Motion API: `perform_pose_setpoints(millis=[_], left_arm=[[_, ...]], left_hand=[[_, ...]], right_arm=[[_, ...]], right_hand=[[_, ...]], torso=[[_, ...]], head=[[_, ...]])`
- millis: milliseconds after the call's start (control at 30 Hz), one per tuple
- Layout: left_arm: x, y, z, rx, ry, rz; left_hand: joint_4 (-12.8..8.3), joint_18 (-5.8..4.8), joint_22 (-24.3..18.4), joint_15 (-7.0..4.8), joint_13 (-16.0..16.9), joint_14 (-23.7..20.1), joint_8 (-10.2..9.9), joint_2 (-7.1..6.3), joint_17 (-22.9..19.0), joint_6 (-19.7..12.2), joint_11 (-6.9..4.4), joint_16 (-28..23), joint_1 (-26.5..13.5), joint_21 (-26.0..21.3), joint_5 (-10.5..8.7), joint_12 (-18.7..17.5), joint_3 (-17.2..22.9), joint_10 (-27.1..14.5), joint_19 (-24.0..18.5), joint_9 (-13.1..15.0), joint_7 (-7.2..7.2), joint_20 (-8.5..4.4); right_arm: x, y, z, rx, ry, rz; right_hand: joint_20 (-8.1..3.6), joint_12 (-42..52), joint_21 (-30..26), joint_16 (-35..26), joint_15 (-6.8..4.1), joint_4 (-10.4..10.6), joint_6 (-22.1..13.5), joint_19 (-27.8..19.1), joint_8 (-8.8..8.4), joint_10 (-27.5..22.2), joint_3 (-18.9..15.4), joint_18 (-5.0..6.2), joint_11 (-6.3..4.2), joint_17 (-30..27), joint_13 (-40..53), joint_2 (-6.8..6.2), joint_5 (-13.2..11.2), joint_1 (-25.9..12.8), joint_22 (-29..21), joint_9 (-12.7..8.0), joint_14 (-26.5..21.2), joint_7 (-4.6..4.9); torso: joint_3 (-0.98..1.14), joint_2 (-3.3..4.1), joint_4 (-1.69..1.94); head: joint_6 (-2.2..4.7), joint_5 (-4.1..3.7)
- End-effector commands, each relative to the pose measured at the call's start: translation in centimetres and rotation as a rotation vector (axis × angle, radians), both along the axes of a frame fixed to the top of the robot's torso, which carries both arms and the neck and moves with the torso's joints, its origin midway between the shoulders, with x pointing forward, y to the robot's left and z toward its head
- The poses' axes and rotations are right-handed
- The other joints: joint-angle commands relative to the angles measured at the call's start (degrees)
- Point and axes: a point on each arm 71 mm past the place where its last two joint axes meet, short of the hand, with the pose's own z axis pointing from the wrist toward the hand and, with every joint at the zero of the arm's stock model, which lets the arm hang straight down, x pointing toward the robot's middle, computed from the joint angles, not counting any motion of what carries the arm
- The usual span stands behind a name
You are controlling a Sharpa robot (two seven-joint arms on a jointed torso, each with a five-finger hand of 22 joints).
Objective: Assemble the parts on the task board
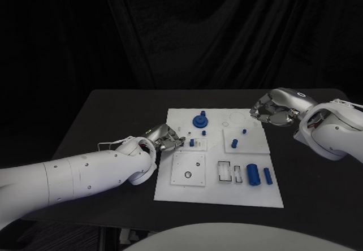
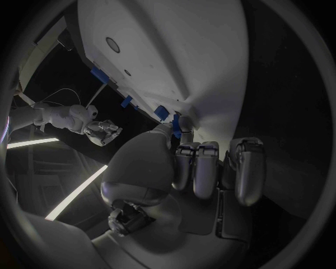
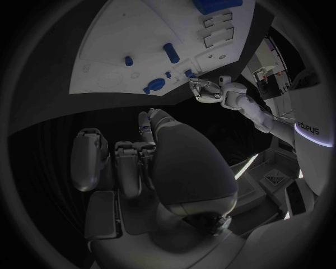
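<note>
Both robot hands wait at the white rectangular task board [image 1: 220,157] on the black tabletop [image 1: 107,118].
Left robot hand [image 1: 166,139] at nine o'clock pinches a small blue part [image 2: 176,126], ready for seating; right robot hand [image 1: 272,110] at two o'clock is curled, empty.

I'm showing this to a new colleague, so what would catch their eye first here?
First the white task board in the middle of the black table, dotted with small blue parts, among them a low blue disc with a hub near its far edge. Then the two silver hands: the left hand at the board's left edge, the right hand curled at its far right corner.
</note>
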Motion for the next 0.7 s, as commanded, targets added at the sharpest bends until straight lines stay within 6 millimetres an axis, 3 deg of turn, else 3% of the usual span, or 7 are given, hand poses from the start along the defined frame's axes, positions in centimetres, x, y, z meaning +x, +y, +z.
perform_pose_setpoints(millis=[33, 333, 533, 600, 633, 700], left_arm=[[-0.08, 0.09, -0.11, -0.001, 0.006, 0.01], [-0.12, -0.1, -0.19, 0.003, 0.018, 0.004], [-0.14, -0.16, -0.22, 0.004, 0.022, 0.001], [-0.15, -0.13, -0.22, 0.005, 0.023, 0.002], [-0.15, -0.12, -0.23, 0.005, 0.023, 0.002], [-0.14, -0.1, -0.23, 0.005, 0.023, 0.003]], left_hand=[[-0.03, 0.44, 13.42, -0.39, 15.08, 5.94, 0.26, -0.01, 15.07, -0.37, -0.36, 0.15, 0.77, 0.31, 0.25, -0.25, 0.54, 6.04, 3.15, 0.94, 0.16, -0.29], [0.06, 0.46, 13.4, -0.39, 15.08, 5.94, 0.23, -0.07, 15.07, -0.41, -0.34, 0.15, 0.69, 0.24, 0.22, -0.25, 0.69, 6.04, 3.11, 0.92, 0.21, -0.29], [0.17, 0.46, 13.39, -0.29, 15.08, 5.94, 0.08, -0.65, 15.07, -0.59, -0.18, 0.15, -0.02, 0.21, -2.41, -0.25, 1.7, 6.04, 3.09, 0.87, 0.4, -0.23], [0.2, 0.47, 13.38, -0.2, 15.08, 5.94, -0.06, -0.75, 15.07, -0.75, -0.08, 0.15, -0.78, 0.18, -4.78, -0.25, 1.91, 6.04, 3.07, 0.81, 0.53, -0.17], [0.25, 0.46, 13.38, -0.04, 15.08, 5.94, -0.29, -0.69, 15.07, -1.08, 0.14, 0.15, -2.27, 0.19, -8.3, -0.25, 1.68, 6.04, 3.07, 0.75, 0.79, -0.05], [0.32, 0.47, 13.36, 0.28, 15.08, 5.94, -0.49, -0.61, 15.07, -1.31, 0.51, 0.15, -5.34, 0.14, -13.48, -0.25, 0.44, 6.04, 3.05, 0.72, 1.19, 0.24]], right_arm=[[-0.05, -0.11, -0.15, -0.005, 0.006, -0.013], [-0.07, -0.04, -0.2, -0.004, 0.007, -0.01], [-0.09, -0.03, -0.25, -0.004, 0.008, -0.01], [-0.1, -0.05, -0.26, -0.004, 0.008, -0.01], [-0.1, -0.06, -0.27, -0.004, 0.008, -0.01], [-0.1, -0.07, -0.28, -0.004, 0.009, -0.011]], right_hand=[[0.03, 0.15, -0.22, 0.17, -0.29, -0.06, 0.38, -0.07, 0.17, 5.96, 0.3, -0.25, 0.05, 15.1, 15.1, -0.16, 0.38, 0.35, 10.68, 0.08, 6.05, -0.07], [0.03, 0.15, -0.22, 0.17, -0.29, -0.06, 0.38, -0.07, 0.17, 5.96, 0.3, -0.25, 0.05, 15.1, 15.1, -0.16, 0.38, 0.35, 10.68, 0.08, 6.05, -0.07], [0.03, 0.15, -0.22, 0.17, -0.29, -0.06, 0.38, -0.07, 0.17, 5.96, 0.3, -0.25, 0.05, 15.1, 15.1, -0.16, 0.38, 0.35, 10.68, 0.08, 6.05, -0.07], [0.02, 0.15, -0.27, 0.17, -0.3, -0.1, 0.37, -0.1, 0.17, 5.96, 0.32, -0.24, 0.04, 15.1, 15.1, -0.23, 0.44, 0.34, 10.66, 0.11, 6.05, -0.07], [0.02, 0.15, -0.27, 0.17, -0.3, -0.1, 0.37, -0.1, 0.17, 5.96, 0.32, -0.24, 0.04, 15.1, 15.1, -0.23, 0.44, 0.34, 10.66, 0.11, 6.05, -0.07], [0.02, 0.15, -0.27, 0.17, -0.3, -0.1, 0.37, -0.1, 0.17, 5.96, 0.32, -0.24, 0.04, 15.1, 15.1, -0.23, 0.44, 0.34, 10.66, 0.11, 6.05, -0.07]], torso=[[0.0, -0.01, -0.02], [0.01, -0.02, 0.0], [0.0, -0.01, -0.02], [0.01, -0.01, -0.02], [0.0, -0.01, -0.02], [0.0, -0.01, -0.03]], head=[[-0.01, -0.04], [-0.01, -0.07], [-0.01, -0.05], [-0.01, -0.03], [-0.01, -0.03], [-0.01, -0.05]])
